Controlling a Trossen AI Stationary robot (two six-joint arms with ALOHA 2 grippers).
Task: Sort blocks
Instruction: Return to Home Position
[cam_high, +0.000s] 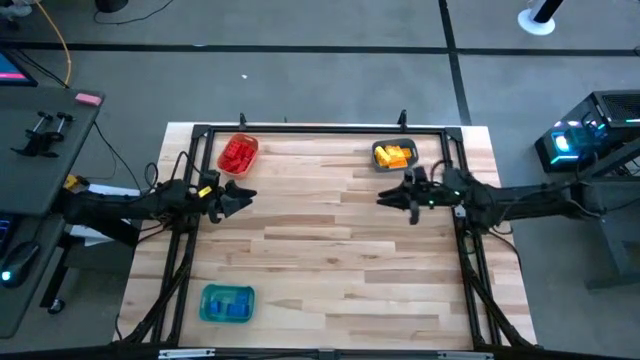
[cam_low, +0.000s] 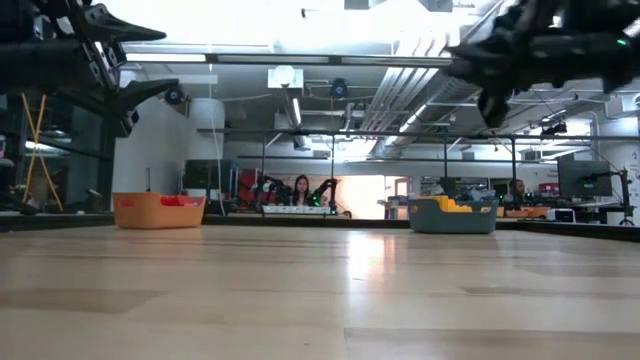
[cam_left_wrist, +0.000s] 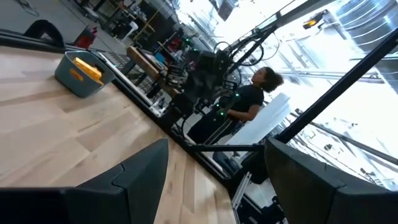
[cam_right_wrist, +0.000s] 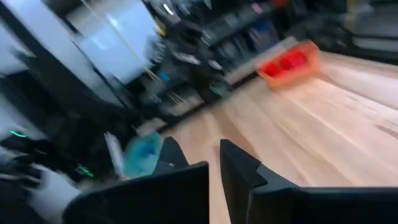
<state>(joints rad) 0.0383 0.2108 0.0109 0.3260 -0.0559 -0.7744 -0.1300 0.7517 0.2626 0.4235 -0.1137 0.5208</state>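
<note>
Our left gripper (cam_high: 236, 197) gapes wide and our right gripper (cam_high: 386, 197) is nearly shut, both empty; we judge the blocks (cam_high: 238, 152) light, stiff and slick, best pinched across flat sides.

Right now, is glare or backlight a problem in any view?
Low view: the ceiling lights blow out the top, the left gripper reads as a silhouette, and a bright sheen streaks the table. Left wrist view: the windows glare behind the person. High view: even light, and the red blocks and yellow blocks read fine.
</note>
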